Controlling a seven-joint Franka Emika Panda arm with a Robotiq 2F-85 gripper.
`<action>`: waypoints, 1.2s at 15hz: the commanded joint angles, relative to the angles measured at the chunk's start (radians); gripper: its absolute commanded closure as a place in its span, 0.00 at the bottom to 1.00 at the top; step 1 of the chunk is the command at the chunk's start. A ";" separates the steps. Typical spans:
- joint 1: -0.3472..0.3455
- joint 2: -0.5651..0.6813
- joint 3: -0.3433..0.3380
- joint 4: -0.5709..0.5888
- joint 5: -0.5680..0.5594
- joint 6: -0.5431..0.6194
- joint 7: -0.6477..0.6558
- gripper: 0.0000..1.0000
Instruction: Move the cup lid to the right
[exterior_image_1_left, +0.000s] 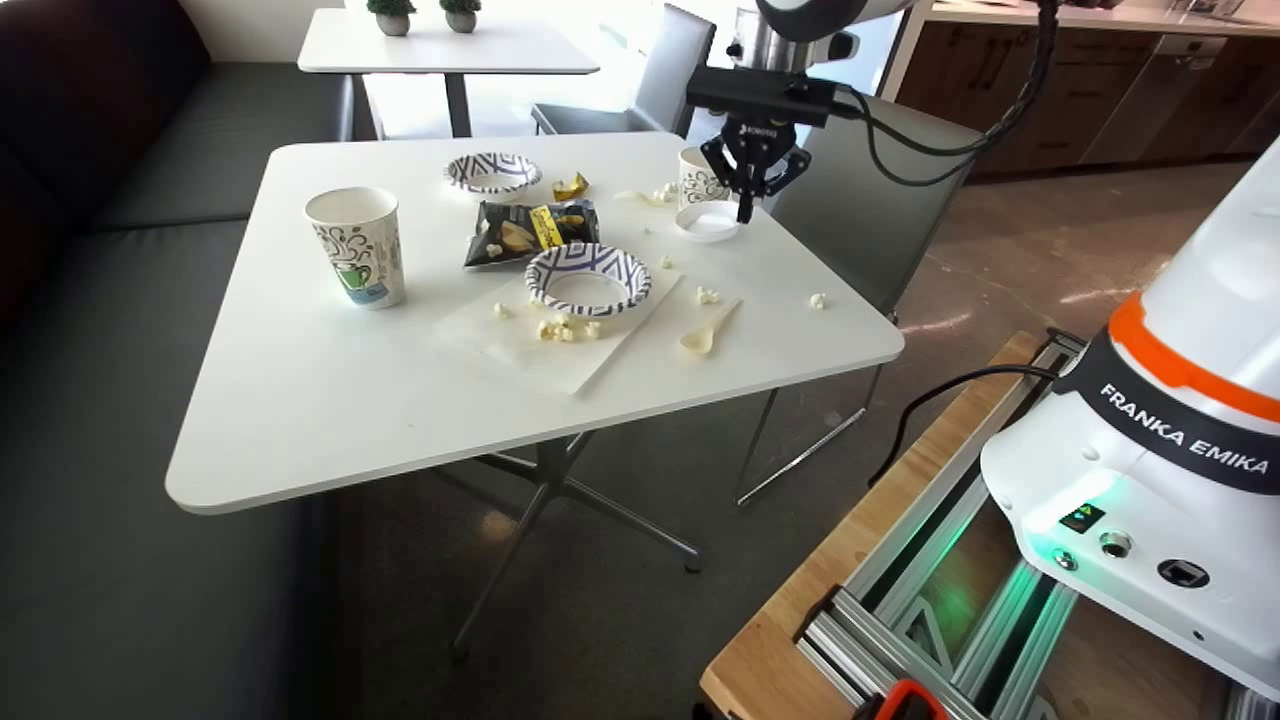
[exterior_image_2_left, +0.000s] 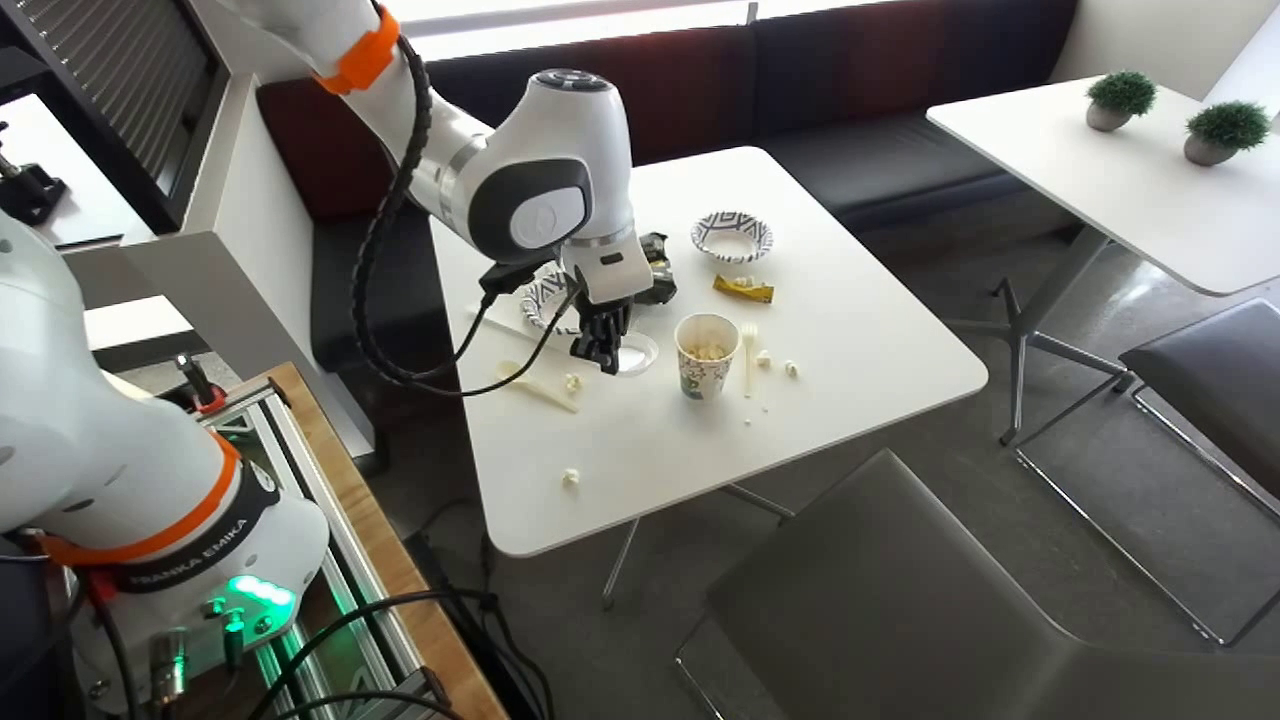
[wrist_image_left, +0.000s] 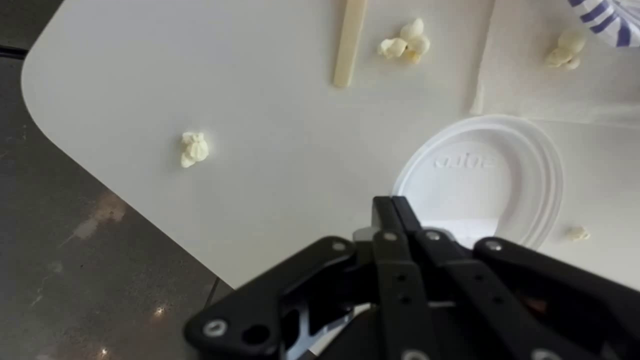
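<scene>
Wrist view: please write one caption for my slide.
Closed gripper partly hiding the white cup lid, with popcorn on the table.

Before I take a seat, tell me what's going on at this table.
A robot arm is dealing with the white cup lid, which it is meant to move to the right. The lid is here at the table, close to a paper cup holding popcorn. The claw is shut, and its end is right by the lid's edge; whether they touch, I can't tell, nor whether this is a push or a lift.
</scene>
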 joint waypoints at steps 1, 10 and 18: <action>-0.001 0.053 -0.029 -0.037 0.012 0.108 -0.018 1.00; 0.004 0.159 -0.017 -0.064 0.241 0.287 -0.218 0.73; 0.144 -0.204 0.051 -0.099 0.179 0.066 -0.325 0.15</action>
